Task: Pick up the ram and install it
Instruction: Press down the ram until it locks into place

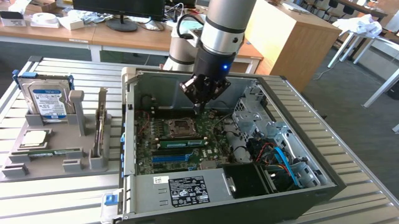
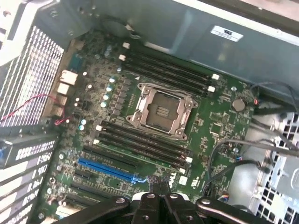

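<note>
Closed fingers [image 2: 161, 189] of the gripper [image 1: 198, 106] hold nothing, hovering over the motherboard [image 2: 154, 140]; ram [image 1: 50, 152] lies in the far-left holder [image 1: 37, 163].

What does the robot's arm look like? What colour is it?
The arm is a thick silver-grey tube with a black band and a small blue light near its end. A black cable loops beside it. The gripper is black, angular and narrows to a point, with round silver bolts visible in the wrist view.

Grey carpet floor [image 1: 349, 88], wooden desks [image 1: 124, 35] behind, a wooden cabinet [image 1: 290, 37], and a dark monitor [image 1: 118, 7]
</note>
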